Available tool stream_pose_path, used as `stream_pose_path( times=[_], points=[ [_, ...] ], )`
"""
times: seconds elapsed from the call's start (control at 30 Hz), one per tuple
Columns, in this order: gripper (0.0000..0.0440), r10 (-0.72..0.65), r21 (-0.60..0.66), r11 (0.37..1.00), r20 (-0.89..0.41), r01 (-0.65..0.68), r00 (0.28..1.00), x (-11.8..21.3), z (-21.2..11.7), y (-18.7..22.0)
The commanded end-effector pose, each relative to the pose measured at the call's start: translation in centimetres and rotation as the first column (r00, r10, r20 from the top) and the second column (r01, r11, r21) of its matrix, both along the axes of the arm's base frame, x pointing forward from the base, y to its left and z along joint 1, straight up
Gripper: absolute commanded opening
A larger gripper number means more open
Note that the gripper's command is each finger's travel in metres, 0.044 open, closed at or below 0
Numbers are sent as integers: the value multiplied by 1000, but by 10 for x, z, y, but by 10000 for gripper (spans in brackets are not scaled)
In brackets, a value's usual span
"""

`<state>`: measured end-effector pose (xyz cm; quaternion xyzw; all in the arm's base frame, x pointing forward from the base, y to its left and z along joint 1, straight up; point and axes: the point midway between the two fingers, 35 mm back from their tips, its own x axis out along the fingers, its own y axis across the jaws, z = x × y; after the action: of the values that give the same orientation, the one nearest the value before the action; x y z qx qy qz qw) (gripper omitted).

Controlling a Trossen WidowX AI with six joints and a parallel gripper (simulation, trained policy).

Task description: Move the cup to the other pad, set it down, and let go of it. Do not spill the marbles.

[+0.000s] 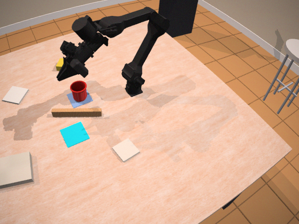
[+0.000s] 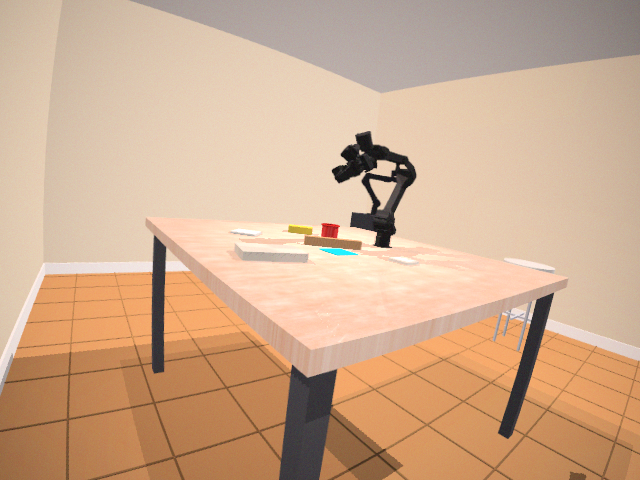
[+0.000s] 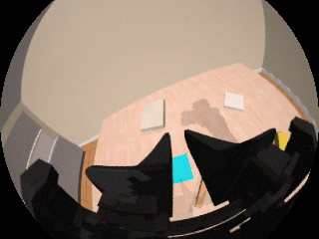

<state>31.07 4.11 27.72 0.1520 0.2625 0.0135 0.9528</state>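
Tabletop with upright red cup [image 1: 79, 92] [image 2: 329, 230].

ok so the cup [image 1: 78, 91] [image 2: 329, 230] looks like smooth, slightly glossy plastic. Bar [image 1: 76, 112] [image 2: 332, 242] [image 3: 200, 194] at its 6 o'clock from the top is wood, grain and all. Table [image 1: 154, 188] [image 2: 330, 289] [image 3: 132, 144] seems to be pale, streaky wood, and the cyan pad [image 1: 74, 134] [image 2: 338, 251] [image 3: 182, 168] is flat matt stuff.

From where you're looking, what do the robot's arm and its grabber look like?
The arm is all black, made of chunky, angular pieces joined by thick, rounded joints. The grabber is black too, with two wedge-shaped fingers that narrow to pointy tips. I can't make out any markings or cables on them.
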Motion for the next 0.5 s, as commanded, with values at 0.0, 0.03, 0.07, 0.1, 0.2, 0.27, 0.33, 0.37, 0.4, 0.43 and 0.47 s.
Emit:
stream_pose_path(
  times=[0.0,0.03,0.07,0.1,0.2,0.27,0.33,0.37,0.4,0.43,0.47],
  points=[
    [86,-4,21,1000,-69,5,998,-1,-4,4],
    [87,-5,24,1000,-86,7,996,-2,-5,4],
    [88,-6,26,1000,-103,9,995,-2,-7,5],
    [89,-8,28,1000,-121,11,993,-3,-8,6],
    [92,-12,29,999,-173,17,985,-4,-13,7],
    [94,-14,28,999,-207,21,978,-6,-16,7],
    [95,-17,26,999,-241,24,970,-7,-19,8],
    [96,-19,24,999,-257,26,966,-7,-21,8],
    [97,-21,21,999,-274,28,962,-8,-22,8],
    [98,-22,19,999,-290,29,957,-9,-24,8],
    [100,-24,16,999,-306,31,952,-10,-26,8]
  ],
)
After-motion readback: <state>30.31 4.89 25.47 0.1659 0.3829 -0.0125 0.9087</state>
